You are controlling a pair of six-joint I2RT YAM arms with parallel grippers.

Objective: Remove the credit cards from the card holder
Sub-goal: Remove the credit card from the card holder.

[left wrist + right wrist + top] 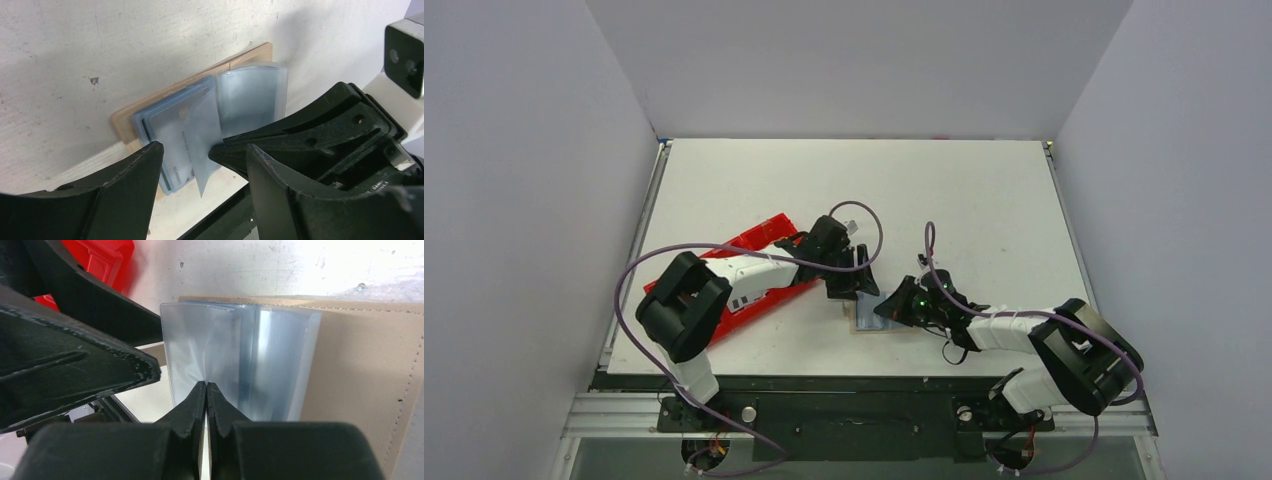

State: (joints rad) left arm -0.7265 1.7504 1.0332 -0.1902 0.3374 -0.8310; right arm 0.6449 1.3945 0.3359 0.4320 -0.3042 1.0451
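The tan card holder [860, 324] lies open near the table's front edge, its clear plastic sleeves fanned up; it also shows in the left wrist view [123, 125] and the right wrist view [360, 355]. Light blue and pale printed credit cards [172, 135] sit in its sleeves. My right gripper [206, 385] is shut on one clear sleeve [200, 345] and holds it upright; in the top view it [886, 308] is at the holder's right side. My left gripper [202, 150] is open, its fingers straddling the cards' near end, and it [849, 285] hovers over the holder's left side.
A long red plastic tray [759, 240] lies under my left arm, left of the holder, and its corner shows in the right wrist view [105, 260]. The table's front edge and the black base rail [854, 410] are just in front of the holder.
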